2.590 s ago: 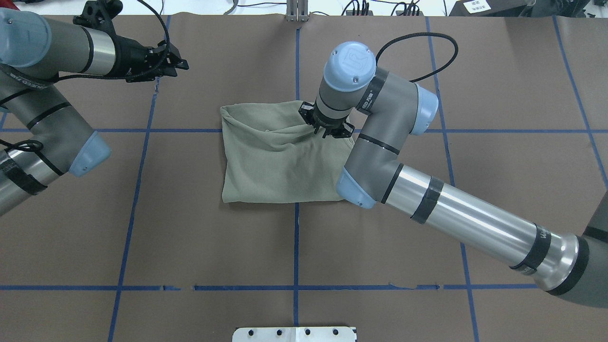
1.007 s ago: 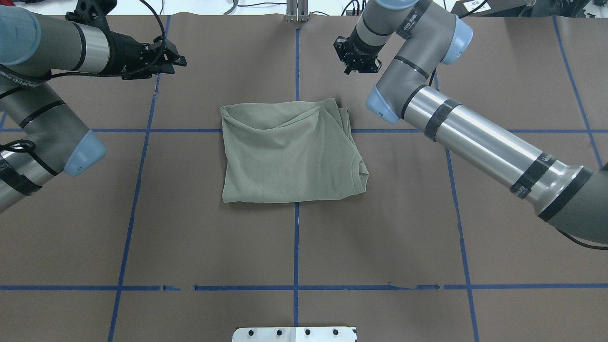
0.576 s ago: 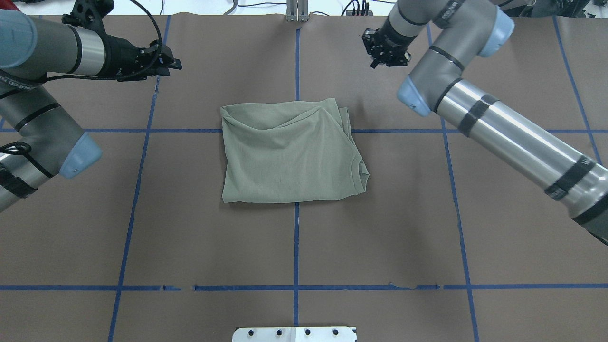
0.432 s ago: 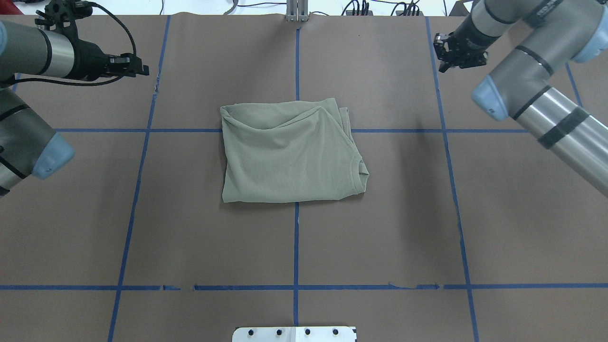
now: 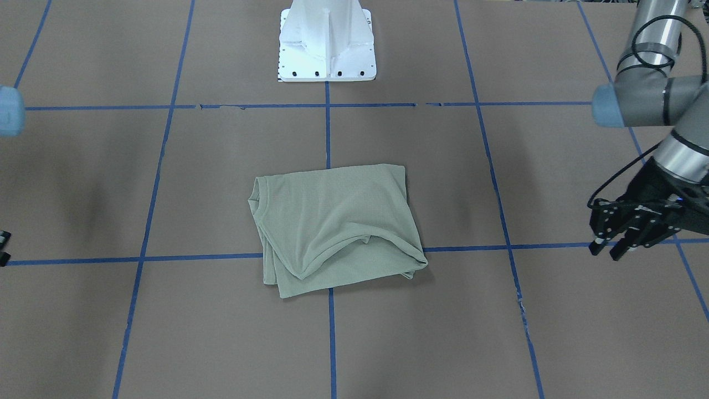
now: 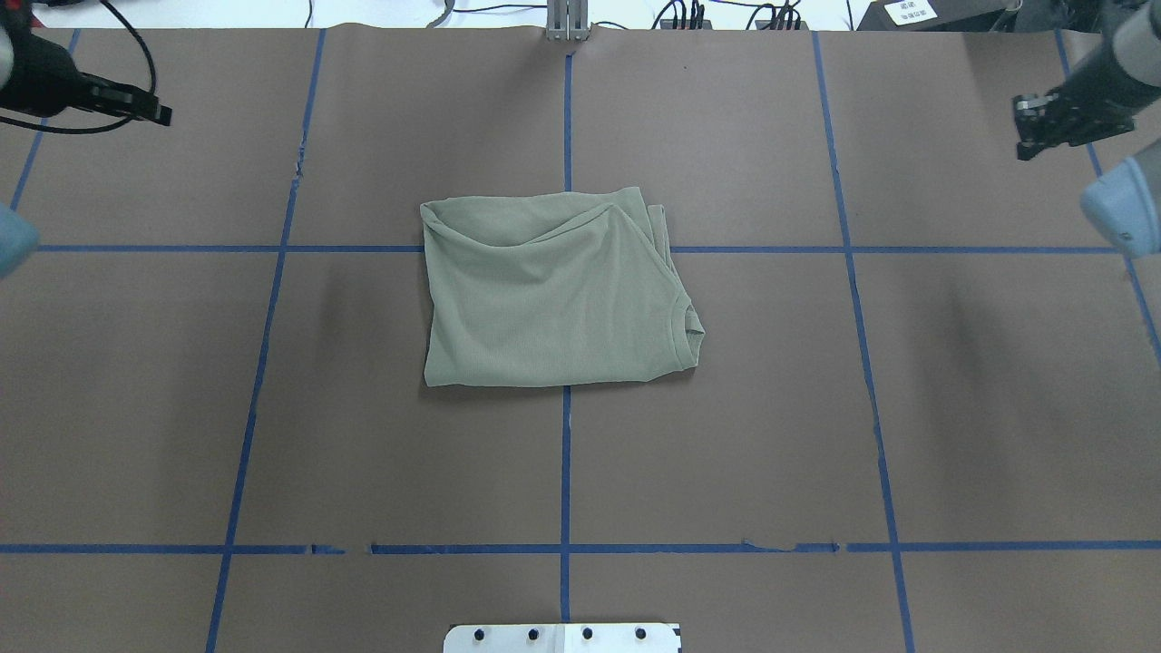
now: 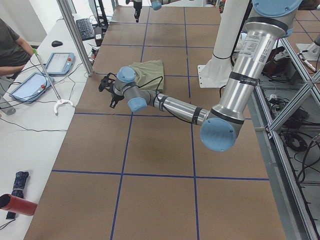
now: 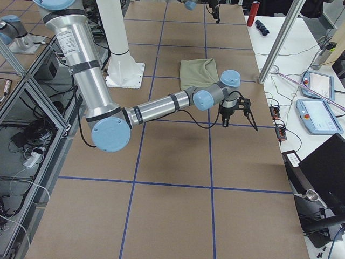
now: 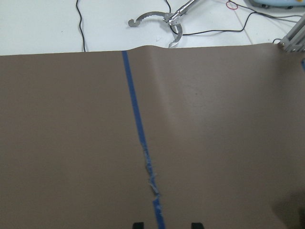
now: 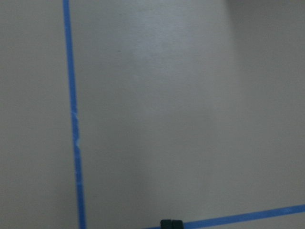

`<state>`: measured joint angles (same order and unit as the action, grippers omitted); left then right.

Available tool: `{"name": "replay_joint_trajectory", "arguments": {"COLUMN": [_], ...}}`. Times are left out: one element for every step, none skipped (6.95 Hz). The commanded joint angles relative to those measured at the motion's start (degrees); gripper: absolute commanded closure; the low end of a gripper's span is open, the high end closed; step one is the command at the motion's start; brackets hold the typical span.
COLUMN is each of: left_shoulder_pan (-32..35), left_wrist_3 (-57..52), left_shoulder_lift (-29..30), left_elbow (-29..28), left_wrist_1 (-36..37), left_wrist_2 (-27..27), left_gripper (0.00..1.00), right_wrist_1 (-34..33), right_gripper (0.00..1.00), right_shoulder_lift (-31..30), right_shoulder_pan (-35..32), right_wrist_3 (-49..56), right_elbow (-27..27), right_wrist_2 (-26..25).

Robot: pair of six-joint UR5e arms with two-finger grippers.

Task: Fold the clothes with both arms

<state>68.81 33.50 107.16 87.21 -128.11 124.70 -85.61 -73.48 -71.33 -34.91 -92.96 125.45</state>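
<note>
- The sage-green long-sleeved knit shirt [image 6: 553, 290] lies folded into a rough rectangle at the middle of the brown paper-covered table [image 6: 726, 435].
- It covers the crossing of two blue tape lines [image 6: 263, 345].
- Its round neck [image 6: 687, 331] sits at the near right corner in the overhead view. A loose fold puckers along the far edge.
- Neither gripper touches the shirt; both are well apart from it.
- The black two-finger left gripper [image 5: 605, 250] hangs over the far left corner of the table. Its jaws stand partly open, and the two fingertips [image 9: 138, 224] show apart in the wrist view, with a frayed tape line between them.
- The black two-finger right gripper [image 6: 1025, 145] hangs over the far right corner. Its jaws are drawn together on nothing, and the fingertips [image 10: 170, 223] show as one small dark block.
- The grey-metal left arm with pale blue joint caps [image 7: 235, 75] reaches along the left side of the table.
- The matching right arm [image 8: 161, 105] stretches along the right side.
- The white metal pedestal base [image 5: 327, 44] stands at the near edge, in line with the shirt.
</note>
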Motion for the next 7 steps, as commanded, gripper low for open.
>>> {"name": "replay_joint_trajectory", "arguments": {"left_shoulder_pan": [9.8,13.2,16.4,17.8,19.1,21.4,22.2], "left_wrist_3": [-14.9,-19.5,-24.8,-25.4,-25.3,-25.7,-31.4], "left_shoulder_lift": [-2.4,-2.4,-4.7,-6.3,-7.0,-7.5,-8.6], "left_elbow": [0.1,0.2,0.7,0.7,0.5,0.5,0.4], "left_wrist_1": [8.9,14.5,17.7,18.4,19.4,20.3,20.8], "left_wrist_2": [8.6,11.2,12.5,12.6,12.3,11.9,11.1], "left_gripper": [0.53,0.51,0.45,0.31,0.0,0.0,0.0], "right_wrist_1": [-10.8,-10.8,-10.7,-10.5,-10.4,-10.5,-10.6], "right_gripper": [0.0,0.0,0.0,0.0,0.0,0.0,0.0], "right_shoulder_lift": [-8.0,-11.7,-13.3,-14.1,-14.2,-14.3,-14.3], "right_shoulder_pan": [-5.4,-7.2,-9.7,-10.6,-10.6,-10.6,-10.6], "right_wrist_3": [10.5,13.3,14.2,14.3,14.7,17.0,18.7], "right_elbow": [-10.7,-13.5,-13.8,-14.1,-13.8,-13.6,-13.4], "right_wrist_2": [0.1,2.0,8.3,10.0,9.6,9.5,9.4]}}
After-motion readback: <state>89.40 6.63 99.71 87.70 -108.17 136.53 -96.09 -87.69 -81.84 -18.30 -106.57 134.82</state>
